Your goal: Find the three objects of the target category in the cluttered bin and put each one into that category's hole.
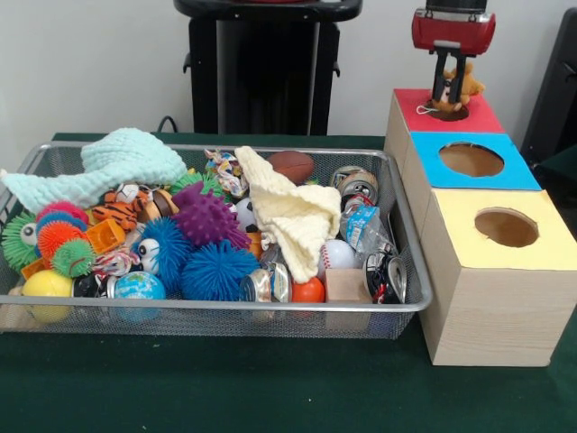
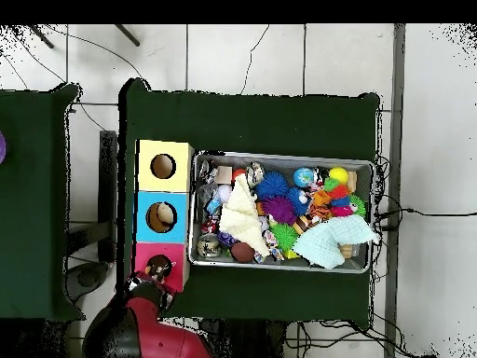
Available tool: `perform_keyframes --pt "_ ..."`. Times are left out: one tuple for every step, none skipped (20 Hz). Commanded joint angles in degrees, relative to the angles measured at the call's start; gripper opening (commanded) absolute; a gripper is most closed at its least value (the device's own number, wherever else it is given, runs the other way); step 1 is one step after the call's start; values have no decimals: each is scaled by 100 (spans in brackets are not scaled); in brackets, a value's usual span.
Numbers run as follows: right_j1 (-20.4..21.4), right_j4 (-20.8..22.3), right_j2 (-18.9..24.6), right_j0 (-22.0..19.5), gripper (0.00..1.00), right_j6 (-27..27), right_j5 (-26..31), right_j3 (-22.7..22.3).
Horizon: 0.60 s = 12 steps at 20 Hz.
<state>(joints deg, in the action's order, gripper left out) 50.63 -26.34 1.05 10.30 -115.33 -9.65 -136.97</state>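
My gripper (image 1: 450, 99) hangs over the hole of the red-topped box (image 1: 482, 117) and is shut on a small brown plush animal (image 1: 470, 87), held just above the hole. In the overhead view the gripper (image 2: 155, 271) sits at that red box (image 2: 177, 254). The wire mesh bin (image 1: 225, 307) stands left of the boxes, full of clutter. An orange black-striped plush tiger (image 1: 120, 211) lies in its left part, half under a mint cloth. I can make out no third plush animal.
A blue-topped box (image 1: 521, 173) and a yellow-topped box (image 1: 545, 245) stand in a row with the red one. The bin holds a mint knitted cloth (image 1: 117, 162), a cream knitted cloth (image 1: 293, 212), purple (image 1: 203, 216) and blue (image 1: 216, 271) spiky balls, a small football (image 1: 291, 165) and cans.
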Motion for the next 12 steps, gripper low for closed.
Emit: perform_keyframes --pt "-149 -196 476 -64 0 -1559 545 -261" --pt "-185 -197 465 -65 0 -1545 532 -239" --pt "-221 -198 453 -66 0 -1530 520 -217" --pt "-273 -200 451 -68 0 -1522 494 -183" --pt "-321 -214 440 -53 0 -1519 464 -144" --pt "-346 -237 429 -28 0 -1527 446 -114" --pt "-328 -306 343 65 0 -1496 517 -71" --pt "-284 -338 323 87 0 -1481 598 -51" --pt "-231 -374 285 116 0 -1455 698 -33" --pt "-196 -403 236 147 0 -1418 774 -6" --pt "-189 -414 226 150 0 -1402 794 3" --pt "-201 -410 222 135 0 -1380 785 9"
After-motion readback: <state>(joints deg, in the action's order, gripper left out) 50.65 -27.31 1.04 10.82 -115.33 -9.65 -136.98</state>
